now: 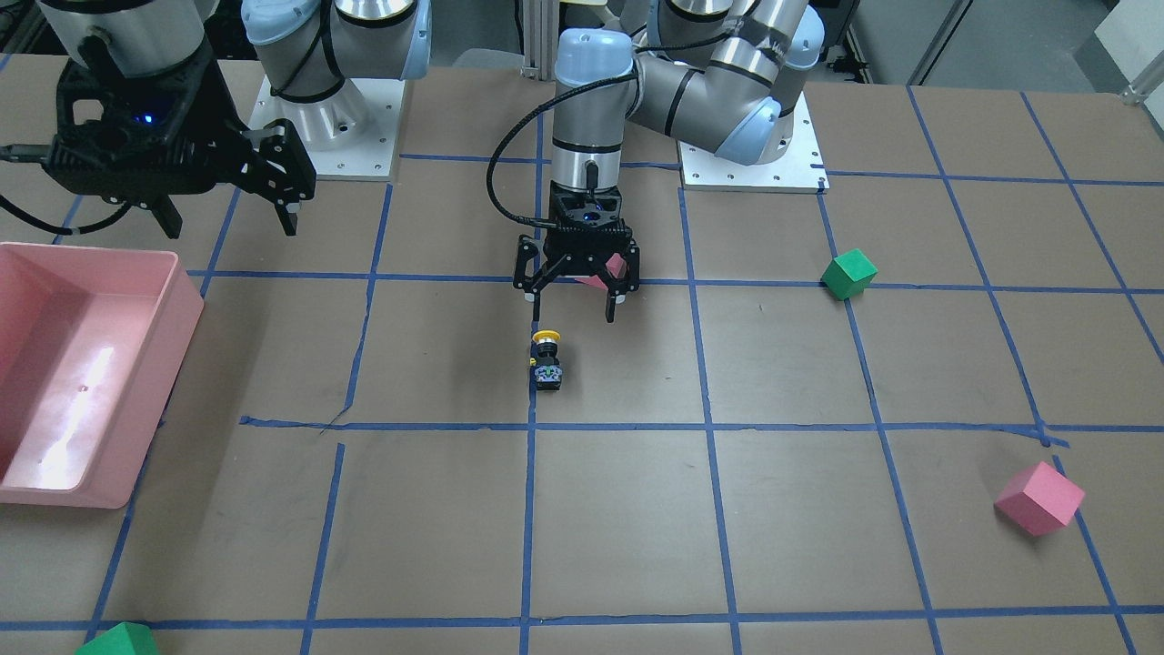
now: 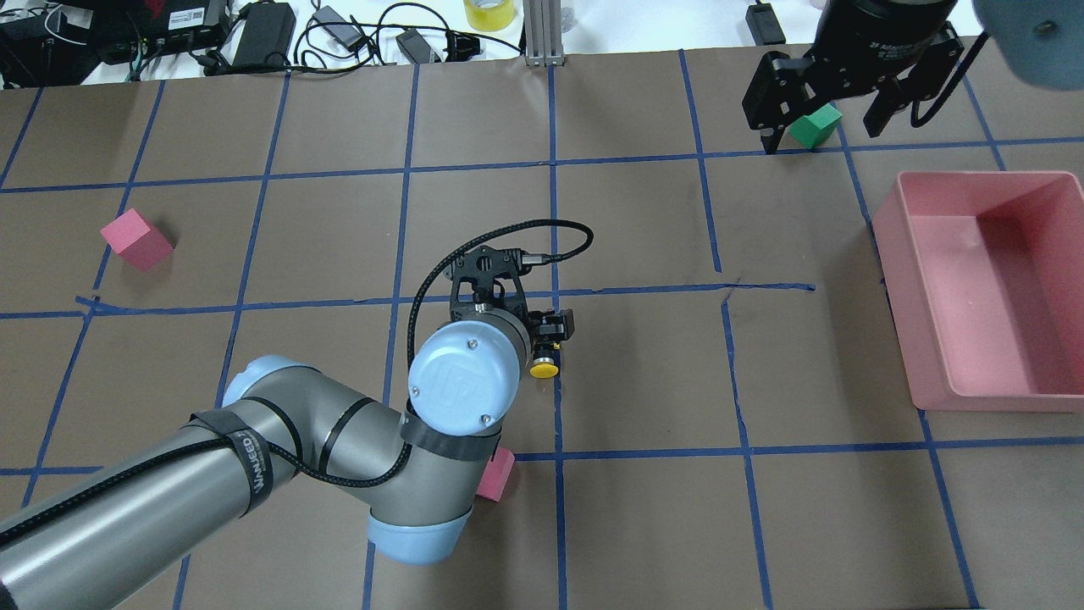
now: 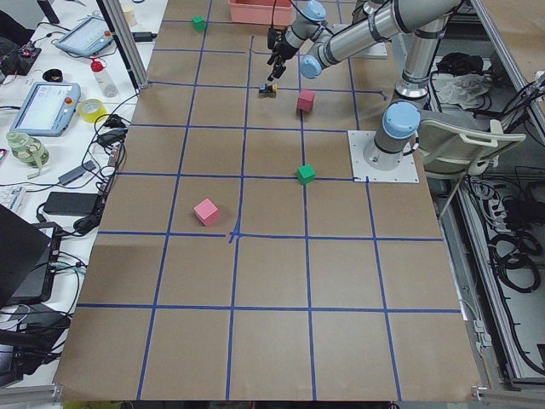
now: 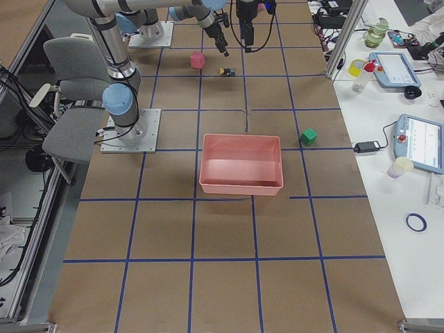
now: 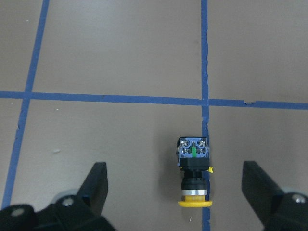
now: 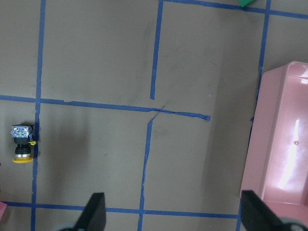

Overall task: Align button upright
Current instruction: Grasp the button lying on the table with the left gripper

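Left end effector (image 1: pixel 571 309) fingers spread, hovering just robot-side of button (image 5: pixel 194 175), button lying sideways on blue tape line (image 5: pixel 204 57) mid-desk (image 1: pixel 637 509), yellow cap toward robot, green-marked whitish base clear only in wrist view, right end effector (image 1: pixel 232 218) released, well apart

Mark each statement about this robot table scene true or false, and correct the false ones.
1. The button lies on its side. True.
2. The left gripper is shut on the button. False: its fingers are spread and hold nothing.
3. The button sits inside the pink bin. False: it lies outside the bin, on the table, along a blue tape line.
4. The right gripper is open. True.
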Robot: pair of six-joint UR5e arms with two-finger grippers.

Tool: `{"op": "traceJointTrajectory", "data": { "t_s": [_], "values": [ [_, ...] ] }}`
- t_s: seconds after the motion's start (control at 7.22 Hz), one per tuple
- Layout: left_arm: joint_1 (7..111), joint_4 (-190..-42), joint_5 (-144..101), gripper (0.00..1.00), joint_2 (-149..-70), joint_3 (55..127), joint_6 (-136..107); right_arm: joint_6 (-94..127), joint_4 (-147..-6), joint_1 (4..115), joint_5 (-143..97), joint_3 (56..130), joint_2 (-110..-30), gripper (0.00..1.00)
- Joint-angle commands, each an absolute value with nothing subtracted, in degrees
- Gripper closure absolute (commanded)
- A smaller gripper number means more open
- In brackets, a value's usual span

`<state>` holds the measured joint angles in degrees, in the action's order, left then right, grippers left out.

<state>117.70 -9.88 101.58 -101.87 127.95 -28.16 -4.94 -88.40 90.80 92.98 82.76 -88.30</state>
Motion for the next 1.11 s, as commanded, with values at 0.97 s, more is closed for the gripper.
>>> {"op": "traceJointTrajectory", "data": {
  "t_s": [0.97],
  "values": [
    [123.31, 14.68, 106.70, 0.06, -119.35, 131.40, -28.13, -2.90, -87.80, 90.70, 90.70, 81.56, -88.95, 0.00]
  ]
}}
